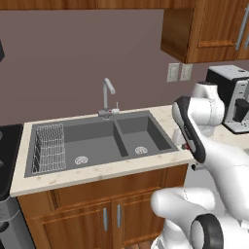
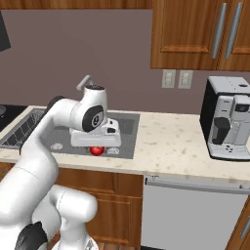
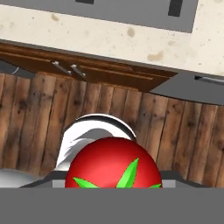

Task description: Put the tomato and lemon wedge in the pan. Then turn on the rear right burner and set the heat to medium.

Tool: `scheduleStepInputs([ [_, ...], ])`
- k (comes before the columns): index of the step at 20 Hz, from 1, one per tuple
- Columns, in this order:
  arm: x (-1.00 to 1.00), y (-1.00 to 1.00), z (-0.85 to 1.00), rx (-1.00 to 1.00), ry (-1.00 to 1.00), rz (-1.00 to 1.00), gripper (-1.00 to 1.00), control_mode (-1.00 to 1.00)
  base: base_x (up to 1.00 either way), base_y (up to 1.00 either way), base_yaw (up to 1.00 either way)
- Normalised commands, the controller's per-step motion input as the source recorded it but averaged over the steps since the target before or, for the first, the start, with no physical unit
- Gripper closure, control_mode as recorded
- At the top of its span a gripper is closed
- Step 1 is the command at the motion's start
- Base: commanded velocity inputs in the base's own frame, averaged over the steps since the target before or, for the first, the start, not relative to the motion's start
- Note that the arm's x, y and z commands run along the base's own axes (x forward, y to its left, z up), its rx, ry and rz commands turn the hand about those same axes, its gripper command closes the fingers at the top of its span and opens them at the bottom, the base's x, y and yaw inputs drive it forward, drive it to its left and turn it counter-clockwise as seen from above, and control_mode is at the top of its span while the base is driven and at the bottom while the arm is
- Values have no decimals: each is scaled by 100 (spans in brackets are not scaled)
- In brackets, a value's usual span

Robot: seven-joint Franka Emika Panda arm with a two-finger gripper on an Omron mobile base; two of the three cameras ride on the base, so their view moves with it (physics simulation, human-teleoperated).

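The tomato (image 2: 97, 151) is a glossy red ball hanging just under the white hand, over the floor in front of the counter. My gripper (image 2: 97, 148) is shut on it and points downward. In the hand view the tomato (image 3: 113, 165) sits large at the bottom, its green leaves showing, with the wooden floor and the cabinet front far beneath it. A strip of the black cooktop (image 1: 7, 151) shows at the left edge; I cannot make out the rear right burner on it. The pan and the lemon wedge are out of view.
A grey double sink (image 1: 146, 127) with a faucet (image 1: 107, 97) and a wire dish rack (image 1: 49, 147) is set in the beige counter (image 2: 171, 141). A coffee machine (image 2: 227, 117) stands at the right, under wooden wall cabinets (image 2: 195, 34). A dishwasher front (image 2: 190, 215) lies below.
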Motion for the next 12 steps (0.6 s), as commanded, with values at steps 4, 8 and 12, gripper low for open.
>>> scheduleStepInputs([
  [4,-67,72,46,0,0,0,100,-100,0,0,0],
  [8,-26,66,19,0,0,0,100,-100,0,0,0],
  [12,0,9,0,0,-1,-13,100,-100,0,0,0],
])
